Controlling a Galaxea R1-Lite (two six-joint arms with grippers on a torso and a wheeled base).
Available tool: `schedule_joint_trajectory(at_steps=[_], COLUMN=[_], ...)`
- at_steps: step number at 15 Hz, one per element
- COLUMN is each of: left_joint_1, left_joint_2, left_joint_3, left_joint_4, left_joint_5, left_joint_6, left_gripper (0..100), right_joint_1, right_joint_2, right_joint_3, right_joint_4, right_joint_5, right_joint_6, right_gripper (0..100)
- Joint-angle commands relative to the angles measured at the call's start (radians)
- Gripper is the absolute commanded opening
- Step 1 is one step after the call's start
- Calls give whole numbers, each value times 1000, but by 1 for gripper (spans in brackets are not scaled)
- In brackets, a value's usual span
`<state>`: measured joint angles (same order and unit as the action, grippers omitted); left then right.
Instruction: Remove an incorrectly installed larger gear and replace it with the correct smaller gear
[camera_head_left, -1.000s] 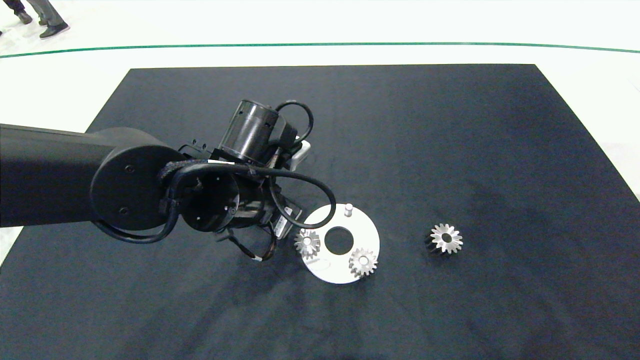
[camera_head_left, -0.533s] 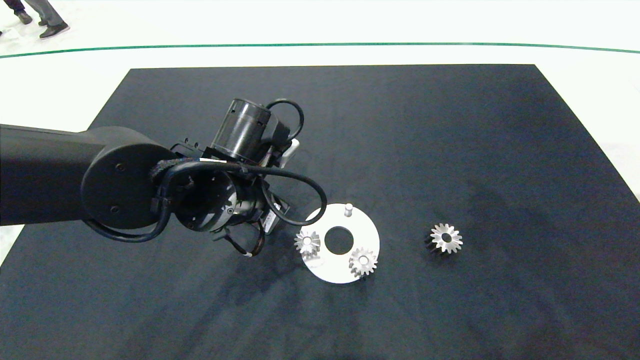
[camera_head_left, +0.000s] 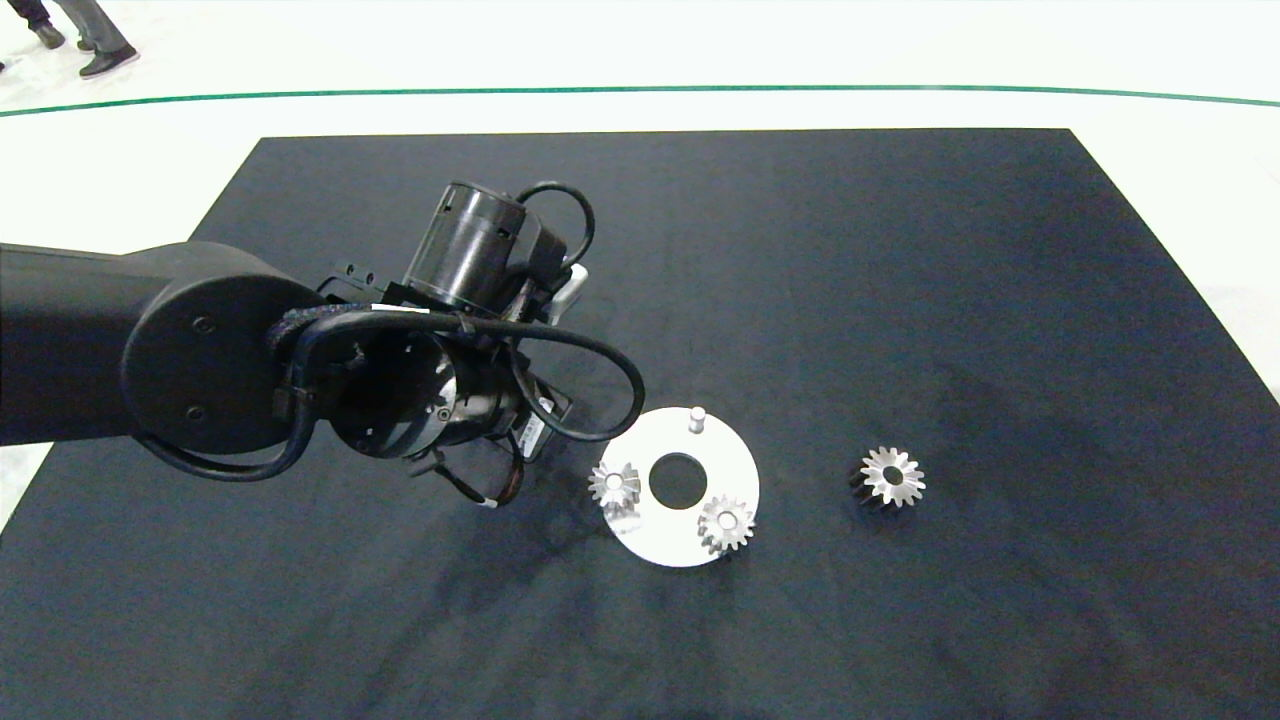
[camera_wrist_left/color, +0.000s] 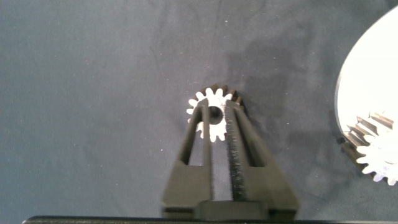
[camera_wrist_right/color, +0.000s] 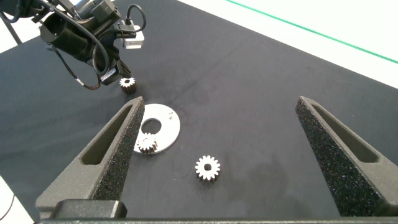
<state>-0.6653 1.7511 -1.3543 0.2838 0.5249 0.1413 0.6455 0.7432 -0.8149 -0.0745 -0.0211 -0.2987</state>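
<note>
- Left of one white round plate (camera_head_left: 722, 452): left gripper (camera_wrist_left/color: 215, 107) pinching one small silver short-toothed gear (camera_wrist_left/color: 197, 99).
- On plate: two matching small gears (camera_head_left: 614, 484) (camera_head_left: 725, 523), one bare peg (camera_head_left: 697, 418).
- Right of plate, on black mat (camera_head_left: 900, 250): one wide star-toothed silver gear (camera_head_left: 893, 477).
- Right gripper (camera_wrist_right/color: 219, 102) spread wide.

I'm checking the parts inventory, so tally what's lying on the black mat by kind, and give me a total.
Small gear: 3
Large gear: 1
White disc: 1
Total: 5
</note>
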Motion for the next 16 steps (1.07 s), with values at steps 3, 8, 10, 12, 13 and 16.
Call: schedule_joint_trajectory(at_steps=[3,8,10,12,13,16], left_joint_1=[-2,7,21,46,56,73], left_joint_2=[10,33,34,36,42,54], left_joint_3=[-6,-2,3,7,7,7], left_joint_4=[9,15,15,15,15,17], left_joint_5=[3,4,4,3,0,-6], left_joint_6=[-97,-164,-170,-172,-173,-216], left_gripper=[100,100,100,100,100,96], right_joint_1=[0,0,0,0,0,0], right_joint_2=[2,4,4,2,2,2], right_joint_3=[6,10,11,11,11,11], right_joint_4=[-1,-1,-1,-1,-1,-1], right_joint_5=[6,6,6,6,6,6], right_joint_6=[-5,-10,-10,-13,-13,-13], right_gripper=[100,100,100,100,100,100])
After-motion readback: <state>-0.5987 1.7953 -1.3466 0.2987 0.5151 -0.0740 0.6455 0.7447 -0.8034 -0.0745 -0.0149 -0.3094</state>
